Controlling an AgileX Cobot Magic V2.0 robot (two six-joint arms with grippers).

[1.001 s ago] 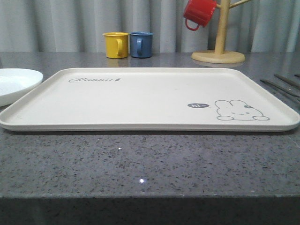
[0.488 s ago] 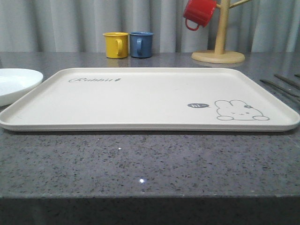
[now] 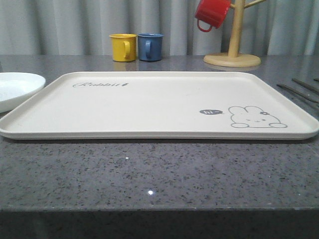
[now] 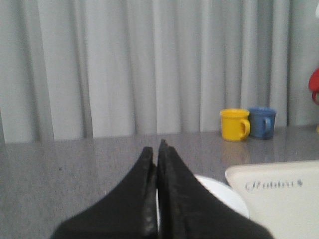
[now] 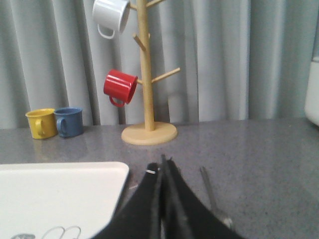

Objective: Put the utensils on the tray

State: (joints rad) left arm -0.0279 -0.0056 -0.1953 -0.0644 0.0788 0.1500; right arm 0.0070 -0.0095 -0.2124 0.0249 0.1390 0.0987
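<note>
**A:** What is on the table, and how far along is the job of putting the cutlery on the tray?

**B:** A large cream tray (image 3: 149, 107) lies flat in the middle of a grey speckled table (image 3: 149, 174). It has a grey rabbit drawing at its near right corner and nothing lies on it. By my reading, the job has not started.

**A:** Where is the cutlery?

**B:** In the front view, thin dark metal pieces (image 3: 299, 92) lie on the table just beside the tray's right edge, partly cut off by the frame. I cannot tell fork, spoon and chopsticks apart there. In the right wrist view, one slim silver handle (image 5: 212, 194) lies on the table near the tray's corner.

**A:** And the two grippers?

**B:** The left gripper (image 4: 157, 149) has its black fingers pressed together with nothing between them. It is held above the table, close to a white plate (image 4: 219, 191) that sits just left of the tray. The right gripper (image 5: 162, 164) is also clenched and empty, raised near the silver handle, not touching it.

**A:** Anything else nearby?

**B:** A yellow mug (image 3: 123, 47) and a blue mug (image 3: 150, 47) stand side by side behind the tray. A wooden mug stand (image 3: 233, 35) at the back right holds a red mug (image 3: 211, 14).

**A:** So what remains?

**B:** Everything, I judge: each piece must be picked up and laid on the tray.
</note>
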